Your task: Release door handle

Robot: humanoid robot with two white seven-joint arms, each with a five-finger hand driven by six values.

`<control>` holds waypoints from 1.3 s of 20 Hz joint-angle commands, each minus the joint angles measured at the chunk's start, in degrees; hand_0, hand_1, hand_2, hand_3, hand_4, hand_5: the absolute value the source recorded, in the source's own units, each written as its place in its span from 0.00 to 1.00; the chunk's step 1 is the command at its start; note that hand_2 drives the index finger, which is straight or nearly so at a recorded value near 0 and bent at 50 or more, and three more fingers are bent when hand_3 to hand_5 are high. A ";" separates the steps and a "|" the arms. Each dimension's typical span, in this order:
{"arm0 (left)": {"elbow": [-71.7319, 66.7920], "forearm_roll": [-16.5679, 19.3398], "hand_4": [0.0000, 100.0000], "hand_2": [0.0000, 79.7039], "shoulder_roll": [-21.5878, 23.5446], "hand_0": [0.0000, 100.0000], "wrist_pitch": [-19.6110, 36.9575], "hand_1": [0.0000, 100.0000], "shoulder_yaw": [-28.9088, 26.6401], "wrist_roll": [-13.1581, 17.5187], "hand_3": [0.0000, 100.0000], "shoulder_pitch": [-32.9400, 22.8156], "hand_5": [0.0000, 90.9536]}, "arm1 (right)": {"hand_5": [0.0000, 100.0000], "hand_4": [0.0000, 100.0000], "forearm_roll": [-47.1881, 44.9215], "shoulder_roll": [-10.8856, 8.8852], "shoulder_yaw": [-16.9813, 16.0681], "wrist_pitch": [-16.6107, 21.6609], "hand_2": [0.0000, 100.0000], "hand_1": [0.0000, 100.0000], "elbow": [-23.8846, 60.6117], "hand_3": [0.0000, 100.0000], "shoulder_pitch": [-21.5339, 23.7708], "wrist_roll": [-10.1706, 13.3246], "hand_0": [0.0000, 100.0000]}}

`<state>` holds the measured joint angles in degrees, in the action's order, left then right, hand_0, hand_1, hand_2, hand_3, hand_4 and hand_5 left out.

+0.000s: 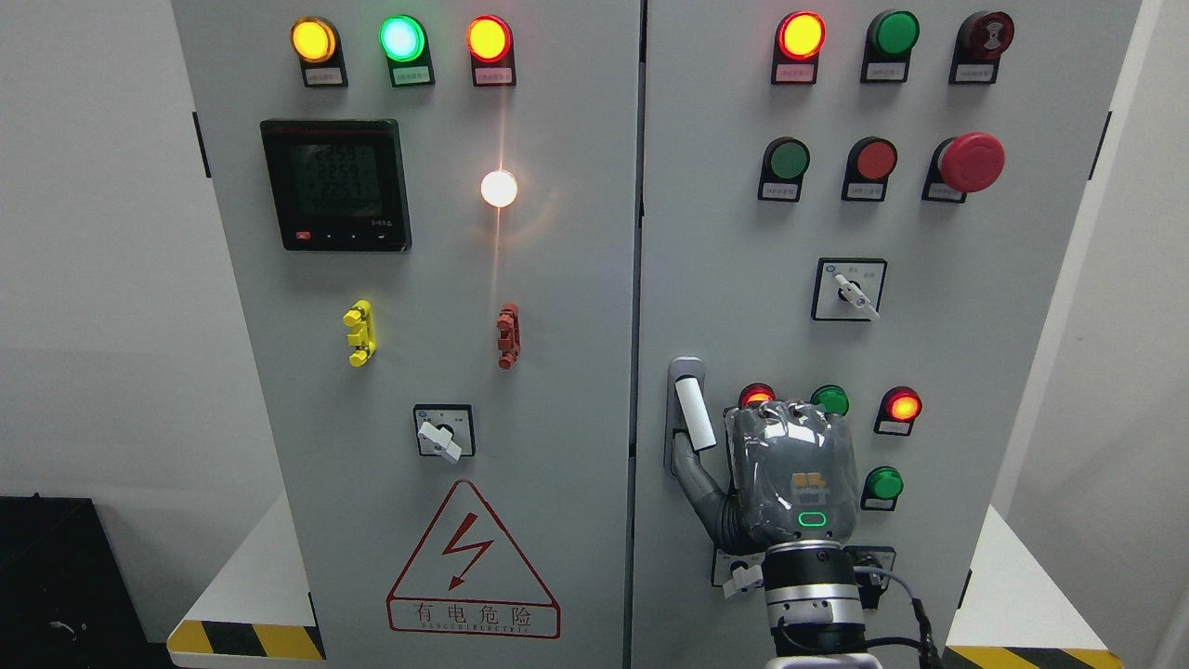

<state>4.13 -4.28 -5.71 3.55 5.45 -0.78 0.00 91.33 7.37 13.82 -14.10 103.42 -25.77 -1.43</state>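
Head view. The grey steel cabinet fills most of the frame – two flat doors meeting at a vertical seam just right of centre. Bare wall shows on either side, and at the base a white plinth edged with yellow-black hazard striping projects at both lower corners.

The door handle sits on the right door just beside the seam: a white, rounded bar, slightly tilted, standing off a grey oblong escutcheon. The right hand, sheathed in glossy grey covering with a green lit ring on its back, rises from the bottom edge on a ribbed metal wrist. Its fingers are curled toward the panel beside the handle; the thumb reaches up-left and meets the lower end of the bar. Whether the fingers actually clasp anything cannot be told, as the back of the hand hides them. The left hand is out of view.

Left door, counted:
- three round pilot lamps along the top – amber, green, red
- one black square meter
- one glaring white lamp
- two plastic clips, yellow and red
- one rotary switch
- one red triangular warning label

The right door carries a red mushroom button.
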 commanded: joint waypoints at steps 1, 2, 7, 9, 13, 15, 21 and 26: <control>-0.09 -0.02 0.00 0.00 0.00 0.12 0.05 0.56 0.00 -0.01 0.00 -0.97 0.00 | 0.98 1.00 -0.01 0.01 -0.02 -0.14 0.96 0.35 0.55 1.00 0.37 -0.07 0.54; 0.00 0.06 0.00 0.00 0.00 0.12 0.05 0.56 0.00 -0.01 0.00 -0.97 0.00 | 0.98 1.00 -0.01 0.01 -0.02 -0.14 0.96 0.35 0.55 1.00 0.37 -0.07 0.54; 0.00 0.06 0.00 0.00 0.00 0.12 0.05 0.56 0.00 -0.01 0.00 -0.97 0.00 | 0.98 1.00 0.08 0.01 -0.11 -0.23 0.96 0.37 0.64 1.00 0.28 0.02 0.54; 0.00 0.06 0.00 0.00 0.00 0.12 0.05 0.56 0.00 -0.01 0.00 -0.97 0.00 | 0.98 1.00 -0.01 0.01 -0.11 -0.49 0.96 0.37 0.90 1.00 0.28 0.02 0.54; 0.00 -0.02 0.00 0.00 0.00 0.12 0.05 0.56 0.00 -0.01 0.00 -0.97 0.00 | 0.98 1.00 -0.01 0.01 -0.11 -0.67 0.96 0.36 1.08 1.00 0.37 0.02 0.55; 0.00 0.06 0.00 0.00 0.00 0.12 0.05 0.56 0.00 -0.01 0.00 -0.97 0.00 | 0.98 1.00 -0.01 0.01 -0.11 -0.67 0.96 0.36 1.08 1.00 0.37 0.11 0.55; 0.00 0.06 0.00 0.00 0.00 0.12 0.05 0.56 0.00 -0.01 0.00 -0.97 0.00 | 0.99 1.00 -0.01 0.01 -0.11 -1.19 0.97 0.36 1.17 1.00 0.37 0.20 0.55; 0.00 0.06 0.00 0.00 0.00 0.12 0.05 0.56 0.00 -0.01 0.00 -0.97 0.00 | 0.99 1.00 -0.01 0.01 -0.11 -1.37 0.97 0.35 1.52 1.00 0.37 0.20 0.55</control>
<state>4.12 -4.27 -5.71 3.56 5.45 -0.78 0.00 91.31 7.38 13.71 -15.32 104.44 -25.40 -1.27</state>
